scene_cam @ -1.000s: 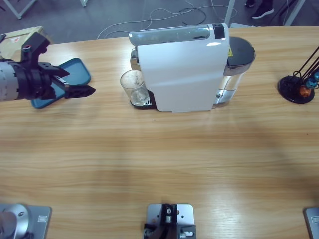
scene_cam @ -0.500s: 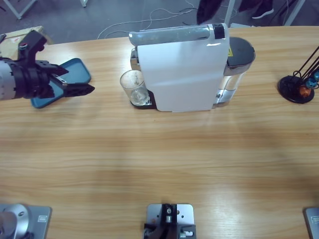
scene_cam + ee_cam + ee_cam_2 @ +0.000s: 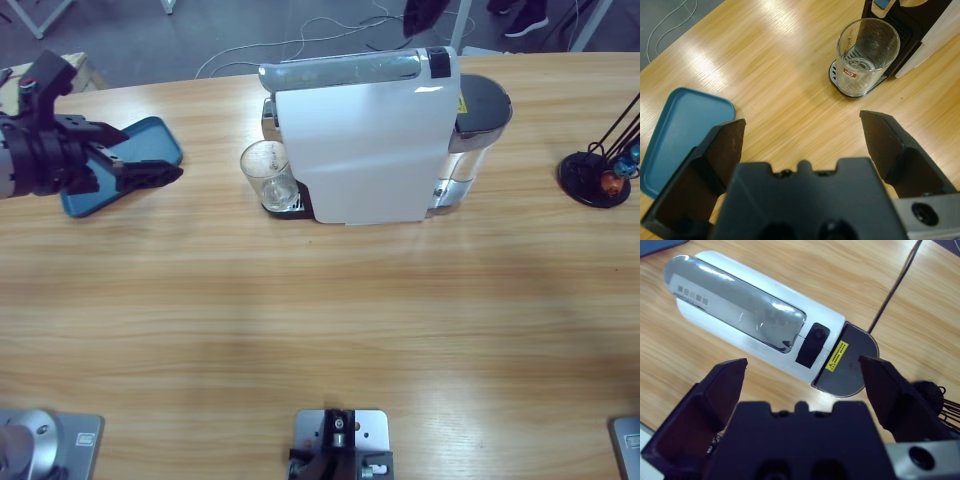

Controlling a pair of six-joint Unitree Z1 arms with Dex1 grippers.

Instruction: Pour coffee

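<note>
Fingers spread wide on left gripper, holding nothing; glass tumbler sits ahead, well apart, at the coffee machine. Right gripper gaping too, above machine. Approach off-centre and you'll tip it.

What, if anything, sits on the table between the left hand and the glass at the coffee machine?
Nothing visible. The left hand, jaws open, faces the glass across bare wooden table. The blue tray lies off to one side, and the coffee machine stands behind the glass.
</note>
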